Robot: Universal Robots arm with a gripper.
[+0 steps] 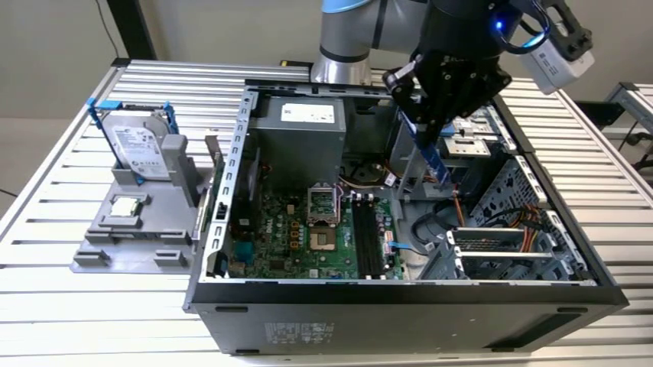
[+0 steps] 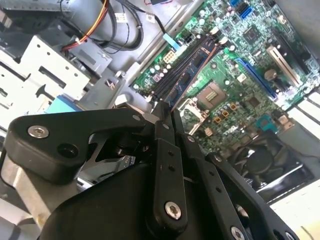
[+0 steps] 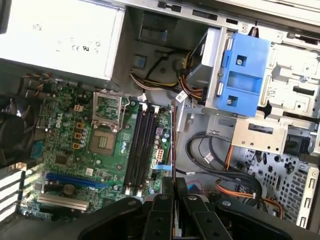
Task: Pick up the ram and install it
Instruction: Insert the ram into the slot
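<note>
Pincer (image 1: 429, 131) clamped tight on the ram (image 1: 439, 164); we see the stick hanging edge-down from the fingertips inside the open computer case (image 1: 237, 153), above the motherboard (image 1: 296, 229) and not seated. In the first wrist view it reads as a thin line just beside the black memory slots (image 3: 139, 145). At the exterior view's left, a hard drive (image 1: 138, 149) in a blue bracket stands in a grey fixture on the worktop (image 1: 61, 306), right beside the case.

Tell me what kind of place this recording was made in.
Probably a robotics lab workcell for computer assembly: an open desktop case sits on a slatted metal bench, a grey fixture beside it holds a hard drive, and the claw grips the ram above the motherboard.
</note>
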